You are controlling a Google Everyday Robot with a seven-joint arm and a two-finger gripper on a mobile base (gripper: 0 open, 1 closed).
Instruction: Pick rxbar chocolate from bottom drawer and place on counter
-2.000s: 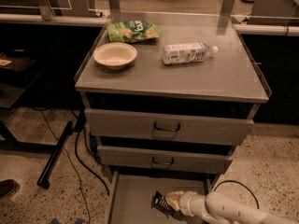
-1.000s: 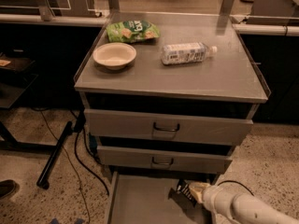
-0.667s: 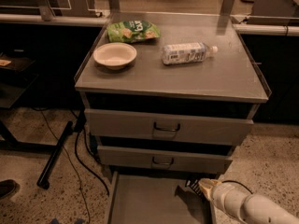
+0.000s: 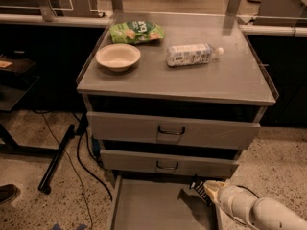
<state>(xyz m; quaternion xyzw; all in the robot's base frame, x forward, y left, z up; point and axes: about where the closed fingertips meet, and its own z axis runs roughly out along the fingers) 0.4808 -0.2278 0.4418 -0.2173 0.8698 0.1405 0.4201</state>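
Grey steel counter (image 4: 192,83), labelled bottle (image 4: 192,54), tool (image 4: 199,189) clamped on rxbar chocolate (image 4: 195,184) over bottom drawer (image 4: 153,207), lettering unreadable

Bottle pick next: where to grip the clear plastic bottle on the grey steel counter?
Bottle: mid-body from above, across its width; it lies on its side, cap right. Gripper is low at the grey bottom drawer, holding the black snack bar.

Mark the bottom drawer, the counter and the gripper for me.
bottom drawer (image 4: 156,206): camera view, bare grey floor.
counter (image 4: 211,80): camera view, bare steel top near its front.
gripper (image 4: 201,190): camera view, dark tip at the bottom drawer's right edge.
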